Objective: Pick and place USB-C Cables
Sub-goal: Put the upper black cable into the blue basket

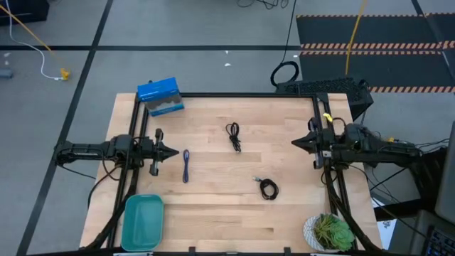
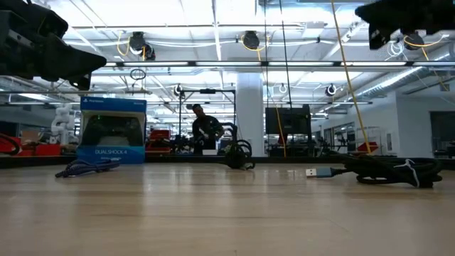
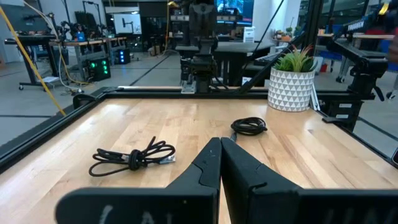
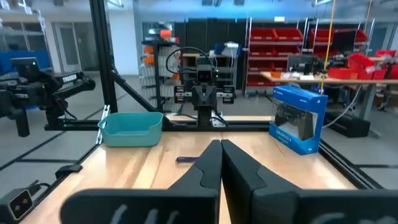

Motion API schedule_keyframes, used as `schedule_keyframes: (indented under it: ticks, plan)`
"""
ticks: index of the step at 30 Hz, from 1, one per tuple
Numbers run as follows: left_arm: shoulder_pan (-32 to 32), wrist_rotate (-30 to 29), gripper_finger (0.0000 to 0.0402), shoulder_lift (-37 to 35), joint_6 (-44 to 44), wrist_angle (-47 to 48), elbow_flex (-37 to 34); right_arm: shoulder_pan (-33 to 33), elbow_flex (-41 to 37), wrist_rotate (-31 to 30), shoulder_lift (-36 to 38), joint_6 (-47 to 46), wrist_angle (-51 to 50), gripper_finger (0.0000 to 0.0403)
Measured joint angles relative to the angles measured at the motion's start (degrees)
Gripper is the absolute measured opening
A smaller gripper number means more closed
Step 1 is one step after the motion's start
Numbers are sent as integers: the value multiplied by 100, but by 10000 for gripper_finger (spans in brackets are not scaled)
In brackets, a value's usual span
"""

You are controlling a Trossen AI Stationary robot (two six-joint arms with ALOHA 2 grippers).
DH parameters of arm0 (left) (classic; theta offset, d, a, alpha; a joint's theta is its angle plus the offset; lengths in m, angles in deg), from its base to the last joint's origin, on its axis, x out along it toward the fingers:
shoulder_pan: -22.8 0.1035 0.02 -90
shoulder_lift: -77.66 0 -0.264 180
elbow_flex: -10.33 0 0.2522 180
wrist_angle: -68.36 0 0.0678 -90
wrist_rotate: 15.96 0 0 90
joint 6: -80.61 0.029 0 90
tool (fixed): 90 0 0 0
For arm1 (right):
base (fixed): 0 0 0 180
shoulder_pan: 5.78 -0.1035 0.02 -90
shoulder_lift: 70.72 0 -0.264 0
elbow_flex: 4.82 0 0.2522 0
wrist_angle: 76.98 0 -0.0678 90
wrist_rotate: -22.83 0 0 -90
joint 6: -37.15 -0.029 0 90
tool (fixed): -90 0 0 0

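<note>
Three small cable bundles lie flat on the wooden table. A blue-purple one [image 1: 185, 166] is near the left side, also seen in the low view [image 2: 87, 167]. One black bundle [image 1: 234, 136] lies mid-table toward the far edge [image 3: 133, 157]. The other black bundle [image 1: 267, 188] lies nearer the near edge [image 3: 249, 126]. My left gripper [image 1: 174, 151] hovers shut above the table's left part, just left of the blue-purple cable. My right gripper [image 1: 295, 142] hovers shut above the right part, empty.
A blue game-controller box [image 1: 160, 97] stands at the far left corner. A teal tray [image 1: 143, 221] sits at the near left corner and a potted plant [image 1: 329, 232] at the near right. A black frame [image 1: 227, 94] borders the table. A person [image 2: 206, 130] stands far behind.
</note>
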Motion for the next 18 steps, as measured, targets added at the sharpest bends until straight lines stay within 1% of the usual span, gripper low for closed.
schedule_keyframes:
  ticks: [12,18]
  plan:
    - [0,0,8,0,0,0,0,2,2490,-1,-1632,0,-1174,0]
    - [-2,0,8,0,0,0,-1,2,3723,0,-2365,0,-1517,0]
